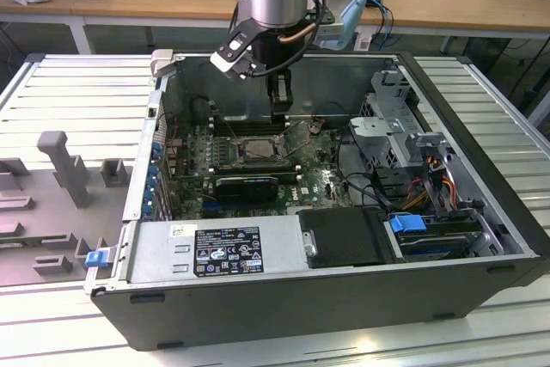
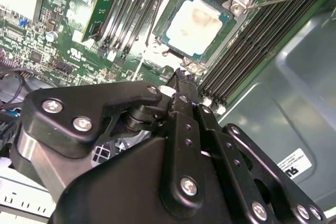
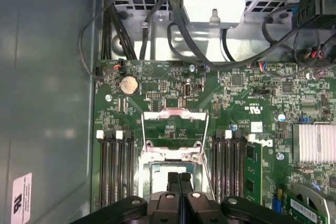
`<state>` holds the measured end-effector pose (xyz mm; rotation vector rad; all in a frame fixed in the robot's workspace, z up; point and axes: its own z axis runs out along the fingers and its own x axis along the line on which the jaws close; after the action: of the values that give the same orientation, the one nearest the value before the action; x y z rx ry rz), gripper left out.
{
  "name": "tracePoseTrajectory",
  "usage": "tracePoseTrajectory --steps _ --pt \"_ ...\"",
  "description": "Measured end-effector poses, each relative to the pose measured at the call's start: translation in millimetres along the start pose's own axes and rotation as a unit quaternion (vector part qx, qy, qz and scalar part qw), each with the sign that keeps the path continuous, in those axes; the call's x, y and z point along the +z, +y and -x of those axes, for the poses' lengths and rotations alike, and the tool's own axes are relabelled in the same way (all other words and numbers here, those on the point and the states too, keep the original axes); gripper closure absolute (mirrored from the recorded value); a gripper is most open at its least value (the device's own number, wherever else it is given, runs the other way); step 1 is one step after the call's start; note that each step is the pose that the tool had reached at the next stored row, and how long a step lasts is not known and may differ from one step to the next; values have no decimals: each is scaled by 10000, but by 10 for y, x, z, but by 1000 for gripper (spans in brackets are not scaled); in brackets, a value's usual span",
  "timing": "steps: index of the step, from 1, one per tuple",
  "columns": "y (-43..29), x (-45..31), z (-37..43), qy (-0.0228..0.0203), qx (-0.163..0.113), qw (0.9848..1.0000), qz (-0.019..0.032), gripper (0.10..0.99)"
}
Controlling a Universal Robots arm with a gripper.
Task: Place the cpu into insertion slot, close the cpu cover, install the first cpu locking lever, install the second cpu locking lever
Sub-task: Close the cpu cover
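Cpu (image 2: 200, 22) is already sitting in the insertion slot (image 1: 234, 150), pale metal face up with a brownish smudge on it.

Going from the exterior view's left: a grey plastic fixture (image 1: 64, 165) lies on the ribbed table, well apart from the action. Next comes the open computer case (image 1: 344, 290) with the green motherboard (image 1: 314, 186) inside. The slot sits about mid-board, and the gripper (image 1: 277, 113) hangs right above its far edge. Over on the exterior view's right is the metal drive cage (image 1: 391, 118).

In the first wrist view the fingers (image 3: 173, 182) are pressed tight together, tip to tip, pinching nothing. In the second wrist view the tips are just beside one corner of the slot; can't tell if they actually touch it.

The cpu cover (image 3: 176, 115) is flipped open off the slot, with green board showing through its window. Both locking levers (image 3: 143, 132) are unlatched, one sticking up from the slot's end away from the cover, the other lying along the slot's side. Black memory slots (image 3: 116, 166) flank the slot on both sides.
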<state>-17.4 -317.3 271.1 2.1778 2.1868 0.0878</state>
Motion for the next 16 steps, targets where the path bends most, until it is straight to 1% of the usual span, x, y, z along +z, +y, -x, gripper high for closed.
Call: tracePoseTrajectory --steps 5,16 --pt "58 4 0 0 -1 10000 -1 980" --pt "135 11 0 0 0 10000 -1 980"
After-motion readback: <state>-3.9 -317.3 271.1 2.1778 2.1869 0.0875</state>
